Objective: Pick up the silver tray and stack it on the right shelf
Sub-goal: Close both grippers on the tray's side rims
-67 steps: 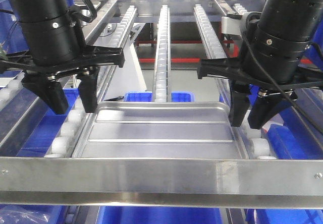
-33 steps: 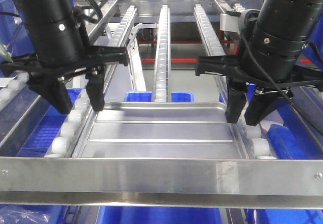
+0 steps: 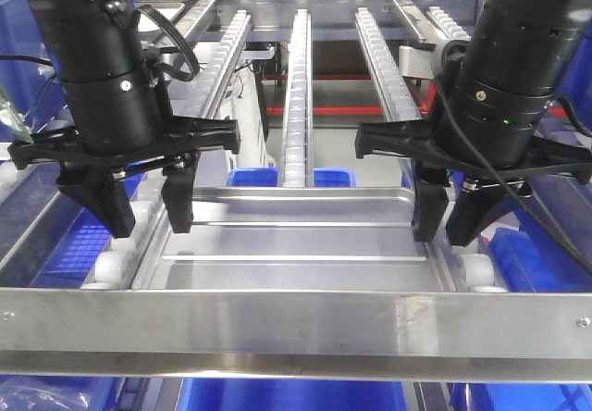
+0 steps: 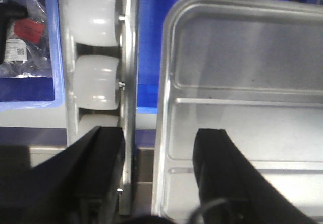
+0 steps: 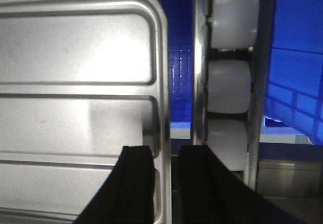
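So the silver tray [image 3: 296,244] is lying flat in the middle of the rack, just behind the front bar [image 3: 296,323], with its side edges by the white rollers [image 3: 111,265] and a blue bin [image 3: 277,178] showing underneath, further behind the bar.

My read on handling: it looks like thin pressed sheet metal, so stiff and probably pretty light, but shiny and slick. The low rim is the only thing you can really pinch. I'd take it by both short side rims at once, one finger inside and one outside, at matching spots behind the bar so it lifts level. Grab one side only and it'll likely twist or skate off on those rollers.

Left gripper [image 3: 148,224] is partly open behind the bar's left end. On the wrist cam it straddles the tray's left rim and the rail beside it, touching nothing that I can see. Right gripper [image 3: 446,233], behind the bar's right end, has a similar gap with the right rim sitting in it. It still looks parted rather than clamped, though it's close.

Compared with a second ago, you've brought the left arm more upright and its inner finger in over the tray. The right gripper dropped a touch. The tray hasn't budged.
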